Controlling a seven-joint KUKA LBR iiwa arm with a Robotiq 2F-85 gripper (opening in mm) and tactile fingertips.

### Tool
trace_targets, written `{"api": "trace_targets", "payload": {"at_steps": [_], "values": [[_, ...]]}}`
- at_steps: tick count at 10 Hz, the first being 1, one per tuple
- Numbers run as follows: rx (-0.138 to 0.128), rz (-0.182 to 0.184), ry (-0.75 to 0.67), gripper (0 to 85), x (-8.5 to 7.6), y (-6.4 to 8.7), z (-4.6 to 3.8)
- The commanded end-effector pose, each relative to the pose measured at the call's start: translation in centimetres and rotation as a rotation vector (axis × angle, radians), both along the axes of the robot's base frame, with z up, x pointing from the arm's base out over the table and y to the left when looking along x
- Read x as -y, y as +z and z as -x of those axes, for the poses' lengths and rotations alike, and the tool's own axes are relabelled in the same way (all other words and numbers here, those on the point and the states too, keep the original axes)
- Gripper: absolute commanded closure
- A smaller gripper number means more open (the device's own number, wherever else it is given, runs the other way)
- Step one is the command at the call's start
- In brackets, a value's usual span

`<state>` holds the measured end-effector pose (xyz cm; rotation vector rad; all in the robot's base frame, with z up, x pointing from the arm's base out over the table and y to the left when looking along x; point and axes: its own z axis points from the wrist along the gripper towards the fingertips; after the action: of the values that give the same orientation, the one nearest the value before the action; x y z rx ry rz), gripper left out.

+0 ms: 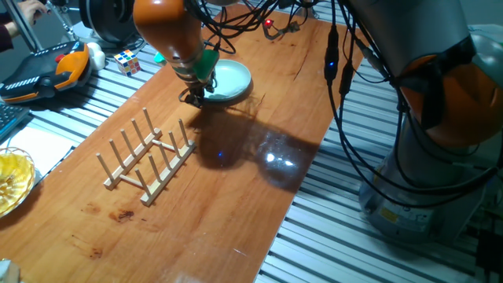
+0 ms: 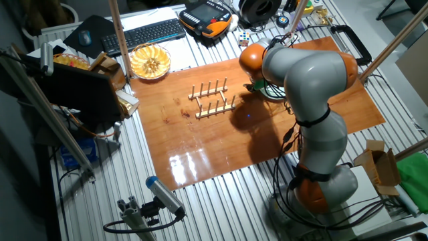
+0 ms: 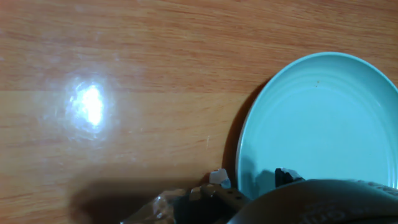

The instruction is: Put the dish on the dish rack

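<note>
The dish (image 1: 230, 79) is a pale mint-green plate lying flat on the wooden table, towards the far end. My gripper (image 1: 194, 95) hangs at its near-left rim. In the hand view the dish (image 3: 323, 118) fills the right side, and my gripper (image 3: 252, 178) straddles its rim, one fingertip (image 3: 217, 177) outside and the other inside, with a gap between them. The dish rack (image 1: 146, 159) of light wood stands empty to the left, well apart from the dish. In the other fixed view the arm hides most of the dish (image 2: 273, 93); the dish rack (image 2: 212, 99) stands left of it.
A yellow translucent bowl (image 1: 11, 181) sits off the table's left edge. A Rubik's cube (image 1: 127, 61) and an orange teach pendant (image 1: 43, 69) lie beyond the far left corner. Black cables (image 1: 346, 118) hang along the right edge. A keyboard (image 2: 144, 33) lies behind.
</note>
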<state>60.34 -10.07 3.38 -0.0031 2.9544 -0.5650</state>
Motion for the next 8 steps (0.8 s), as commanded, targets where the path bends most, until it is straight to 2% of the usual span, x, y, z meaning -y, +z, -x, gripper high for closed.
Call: {"api": "trace_targets", "payload": {"at_steps": [1,3,8], "values": [[0.0,-0.001,0.0,40.7,0.05,-0.04,0.02],[-0.002,0.003,0.004,44.3,0.07,-0.04,0.02],[-0.01,-0.007,0.009,62.7,0.05,-0.12,0.02]]}}
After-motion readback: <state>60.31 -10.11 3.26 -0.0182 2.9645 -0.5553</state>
